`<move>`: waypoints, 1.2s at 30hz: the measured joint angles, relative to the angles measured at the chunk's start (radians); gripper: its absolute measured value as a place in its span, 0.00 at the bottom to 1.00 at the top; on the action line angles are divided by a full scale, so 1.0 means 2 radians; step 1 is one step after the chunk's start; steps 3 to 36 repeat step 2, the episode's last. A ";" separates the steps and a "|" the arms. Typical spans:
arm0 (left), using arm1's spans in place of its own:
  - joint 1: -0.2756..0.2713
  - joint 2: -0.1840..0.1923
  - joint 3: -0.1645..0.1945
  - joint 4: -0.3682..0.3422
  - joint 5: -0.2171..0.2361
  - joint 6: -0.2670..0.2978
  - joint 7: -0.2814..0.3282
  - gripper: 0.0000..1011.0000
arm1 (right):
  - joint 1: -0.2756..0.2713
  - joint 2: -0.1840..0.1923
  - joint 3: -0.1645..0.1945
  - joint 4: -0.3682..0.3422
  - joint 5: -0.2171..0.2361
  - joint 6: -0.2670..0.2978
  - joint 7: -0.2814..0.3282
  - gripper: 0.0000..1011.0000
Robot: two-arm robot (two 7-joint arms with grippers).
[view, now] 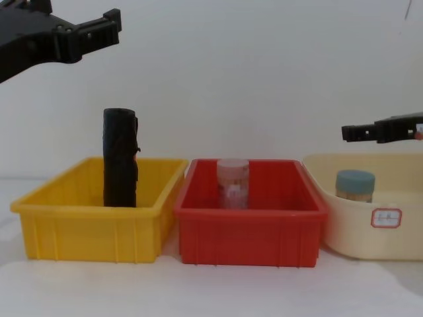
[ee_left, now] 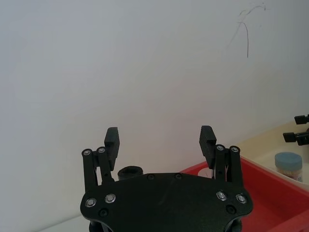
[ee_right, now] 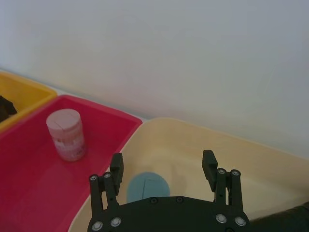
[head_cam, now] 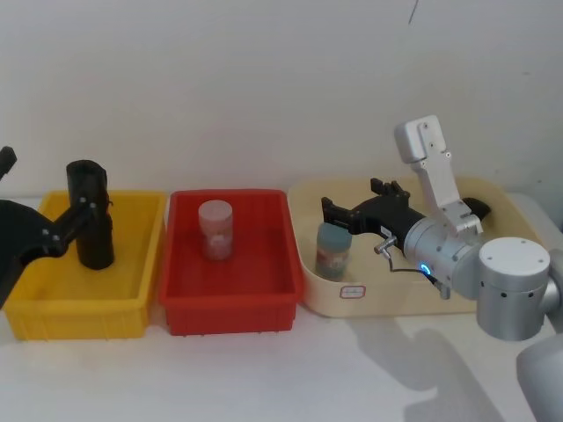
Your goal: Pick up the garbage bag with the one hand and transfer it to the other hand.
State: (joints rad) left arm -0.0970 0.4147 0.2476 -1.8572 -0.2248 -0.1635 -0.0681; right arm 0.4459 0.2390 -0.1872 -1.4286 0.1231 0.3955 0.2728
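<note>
Chest view puts the left gripper (view: 109,26) high above the yellow bin (view: 92,228), its black fingers spread apart with nothing between them; the left wrist view confirms the gap, with bare wall between the two pads. Directly beneath it, clear of the fingers, the garbage bag (view: 119,158) stands upright inside the yellow bin, toward the back. It is a tall black cylindrical roll, rising well over the bin's rim, with a small red mark on its right side and a slightly ragged edge there. In the head view the same roll (head_cam: 91,215) is partly crossed by the left arm's dark links.

The right gripper (head_cam: 356,209) hovers over the cream bin (head_cam: 352,294), fingers parted and empty, pointing toward the red bin (head_cam: 230,303); a blue light glows on its silver wrist. Just under its fingers sits a blue-lidded jar (head_cam: 333,251).

Counted: three bins in a row, yellow, red, cream; two black rolls, one in the yellow bin and one lying in the cream bin; one pink jar (head_cam: 215,230) in the red bin; one blue-lidded jar in the cream bin, which carries one small label (view: 386,217).
</note>
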 joint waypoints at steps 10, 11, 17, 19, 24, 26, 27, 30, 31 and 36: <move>0.000 0.000 0.000 0.000 0.000 0.000 0.000 0.99 | -0.001 -0.001 0.001 -0.002 0.002 0.000 0.001 0.99; 0.000 0.000 0.000 0.000 0.000 0.000 0.000 0.99 | -0.001 -0.001 0.001 -0.002 0.002 0.000 0.001 0.99; 0.000 0.000 0.000 0.000 0.000 0.000 0.000 0.99 | -0.001 -0.001 0.001 -0.002 0.002 0.000 0.001 0.99; 0.000 0.000 0.000 0.000 0.000 0.000 0.000 0.99 | -0.001 -0.001 0.001 -0.002 0.002 0.000 0.001 0.99; 0.000 0.000 0.000 0.000 0.000 0.000 0.000 0.99 | -0.001 -0.001 0.001 -0.002 0.002 0.000 0.001 0.99; 0.000 0.000 0.000 0.000 0.000 0.000 0.000 0.99 | -0.001 -0.001 0.001 -0.002 0.002 0.000 0.001 0.99; 0.000 0.000 0.000 0.000 0.000 0.000 0.000 0.99 | -0.001 -0.001 0.001 -0.002 0.002 0.000 0.001 0.99; 0.000 0.000 0.000 0.000 0.000 0.000 0.000 0.99 | -0.001 -0.001 0.001 -0.002 0.002 0.000 0.001 0.99; 0.000 0.000 0.000 0.000 0.000 0.000 0.000 0.99 | -0.001 -0.001 0.001 -0.002 0.002 0.000 0.001 0.99; 0.000 0.000 0.000 0.000 0.000 0.000 0.000 0.99 | -0.001 -0.001 0.001 -0.002 0.002 0.000 0.001 0.99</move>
